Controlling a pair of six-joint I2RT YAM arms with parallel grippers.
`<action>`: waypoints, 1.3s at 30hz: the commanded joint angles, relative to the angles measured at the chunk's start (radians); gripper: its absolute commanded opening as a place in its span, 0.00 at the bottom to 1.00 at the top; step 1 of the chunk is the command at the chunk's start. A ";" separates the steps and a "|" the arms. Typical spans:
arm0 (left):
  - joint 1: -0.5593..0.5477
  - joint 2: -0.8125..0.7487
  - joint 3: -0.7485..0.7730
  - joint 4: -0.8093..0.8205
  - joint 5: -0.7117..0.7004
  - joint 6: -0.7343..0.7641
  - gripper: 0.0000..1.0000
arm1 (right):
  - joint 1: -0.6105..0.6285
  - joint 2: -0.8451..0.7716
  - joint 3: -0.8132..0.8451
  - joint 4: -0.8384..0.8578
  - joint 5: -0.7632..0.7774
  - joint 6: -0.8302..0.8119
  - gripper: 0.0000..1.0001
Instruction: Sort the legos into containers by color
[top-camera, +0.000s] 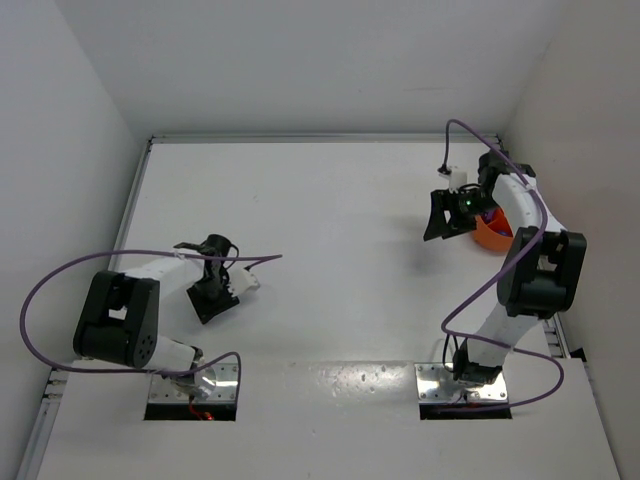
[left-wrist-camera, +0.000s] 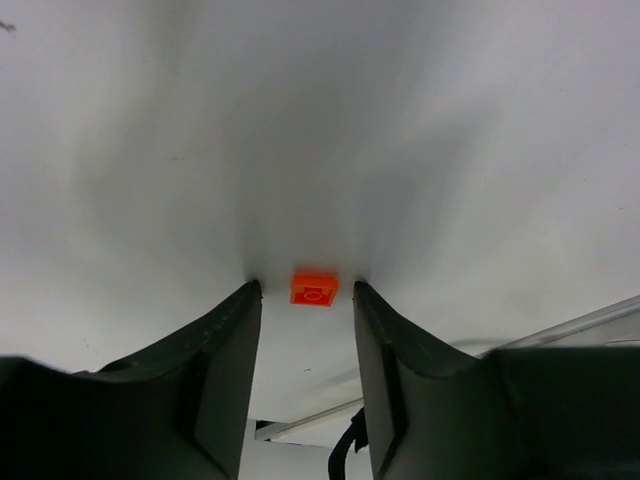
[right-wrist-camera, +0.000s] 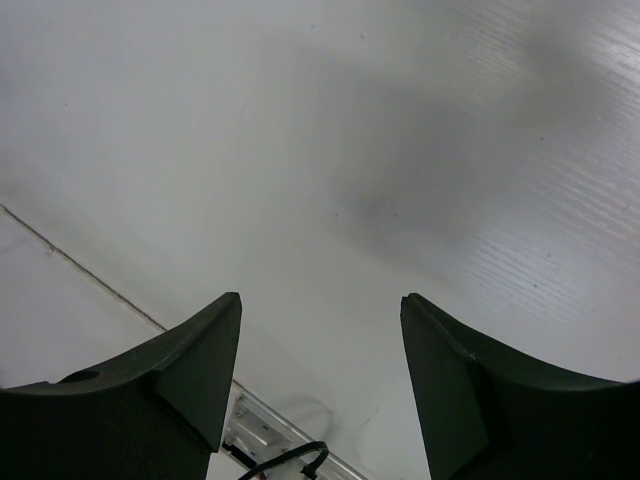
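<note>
A tiny orange-red lego (left-wrist-camera: 314, 288) lies flat on the white table, right between the tips of my left gripper (left-wrist-camera: 305, 292). The jaws are open, with a gap on each side of the brick, and touch nothing. From above, the left gripper (top-camera: 208, 302) points down at the table's left side and hides the lego. My right gripper (top-camera: 438, 222) hovers at the far right, open, with nothing between its fingers (right-wrist-camera: 225, 330). An orange bowl (top-camera: 490, 238), one of the containers, sits just right of it, partly hidden by the right arm.
White walls close off the table on the left, back and right. Purple cables (top-camera: 60, 275) loop off both arms. Two metal base plates (top-camera: 192, 385) sit at the near edge. A metal rail (left-wrist-camera: 590, 322) runs along the table edge.
</note>
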 joint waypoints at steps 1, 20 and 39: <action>-0.029 0.016 0.007 0.077 0.068 -0.014 0.46 | 0.008 0.001 0.039 0.022 -0.006 0.005 0.65; -0.029 0.024 0.055 0.078 0.166 -0.045 0.07 | 0.032 -0.009 0.030 0.022 -0.046 0.005 0.62; -0.051 0.044 0.595 -0.023 1.167 -0.257 0.00 | 0.346 0.086 0.019 0.278 -0.814 0.446 0.60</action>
